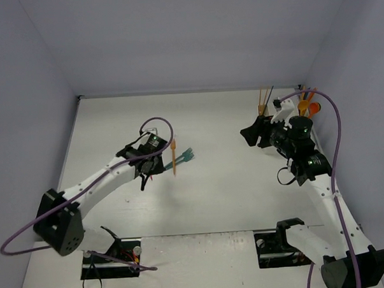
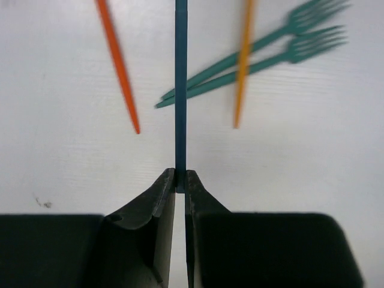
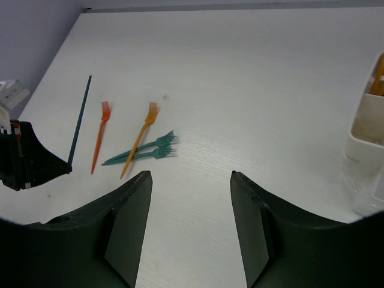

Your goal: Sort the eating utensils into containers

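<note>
Left wrist view: claw clenched on 1 dark utensil

Left gripper [image 2: 180, 177] has both fingers pinched tight on the near end of a slim dark blue utensil [image 2: 180, 90]. Its handle runs straight away from the camera and is cut off by the top edge. Head type cannot be told.

Around it on the white table [image 2: 312, 156]:
- 1 red-orange fork [image 2: 118, 66], left of the held handle, apart from it
- 1 orange fork [image 2: 243, 66], right of it, lying across 2 teal forks [image 2: 270, 51]
- the held handle passes in front of the teal handle ends in this view

Right wrist view: right gripper [image 3: 191, 225] hangs with jaws spread wide, nothing between them. White holder [image 3: 367, 129] sits at the far right, well apart from the loose forks, with orange utensils [image 3: 378, 77] standing in it. Compartment cannot be told
</note>
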You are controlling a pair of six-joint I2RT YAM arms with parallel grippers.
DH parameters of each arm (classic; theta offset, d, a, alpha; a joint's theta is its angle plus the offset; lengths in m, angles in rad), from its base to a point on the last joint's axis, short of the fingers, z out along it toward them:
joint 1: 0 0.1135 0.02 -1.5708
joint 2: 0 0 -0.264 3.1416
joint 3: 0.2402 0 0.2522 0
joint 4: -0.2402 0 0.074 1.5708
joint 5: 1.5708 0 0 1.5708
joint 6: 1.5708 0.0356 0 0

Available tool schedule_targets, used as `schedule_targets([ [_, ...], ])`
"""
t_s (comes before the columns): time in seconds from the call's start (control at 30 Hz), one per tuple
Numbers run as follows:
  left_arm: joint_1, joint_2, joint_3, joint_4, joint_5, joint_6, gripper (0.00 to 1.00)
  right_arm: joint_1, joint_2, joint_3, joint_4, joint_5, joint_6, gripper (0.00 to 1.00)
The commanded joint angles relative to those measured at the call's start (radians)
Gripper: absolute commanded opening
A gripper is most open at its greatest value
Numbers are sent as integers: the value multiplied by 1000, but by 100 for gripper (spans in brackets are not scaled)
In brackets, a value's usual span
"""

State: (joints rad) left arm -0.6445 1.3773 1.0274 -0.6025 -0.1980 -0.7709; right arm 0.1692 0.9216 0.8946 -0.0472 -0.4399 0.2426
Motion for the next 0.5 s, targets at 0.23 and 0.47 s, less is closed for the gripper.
schedule_targets([
  [0.23, -69, -348, -111, 629, 187, 425, 0, 104, 225, 310, 84, -307, 153, 53],
  [0.47, -92, -320, -42, 680, 372, 477, 0, 257, 323, 417, 99, -272, 151, 53],
])
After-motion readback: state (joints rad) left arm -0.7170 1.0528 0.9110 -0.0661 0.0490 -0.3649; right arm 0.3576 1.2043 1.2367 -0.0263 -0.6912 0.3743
